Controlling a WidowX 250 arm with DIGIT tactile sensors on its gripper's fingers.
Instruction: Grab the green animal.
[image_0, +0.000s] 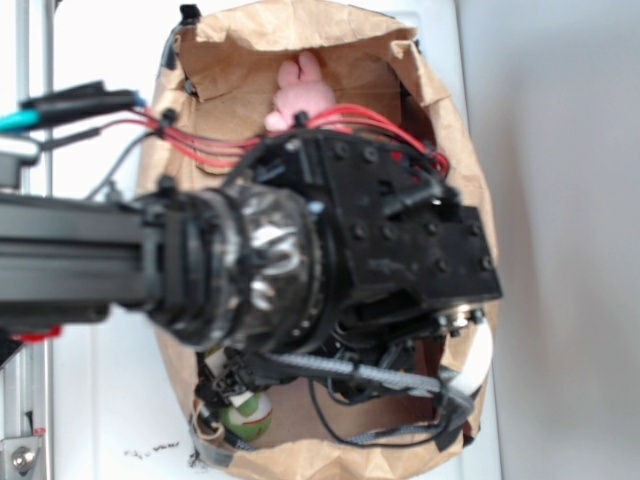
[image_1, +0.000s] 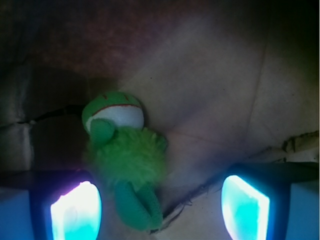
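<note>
The green animal is a small lime-green plush with a whitish face patch and long green limbs. It lies on the brown paper floor of the bag, in the left half of the wrist view. Its lower limbs reach down between my fingers, close to the left one. My gripper is open above it, with the glowing pads wide apart and not touching the toy. In the exterior view the green animal peeks out under the arm at the bag's lower left. My gripper is hidden there under the wrist.
A pink plush bunny lies at the far end of the brown paper bag. The bag's walls rise on all sides. Red wires and black cables run over the arm. A white tabletop lies beside the bag.
</note>
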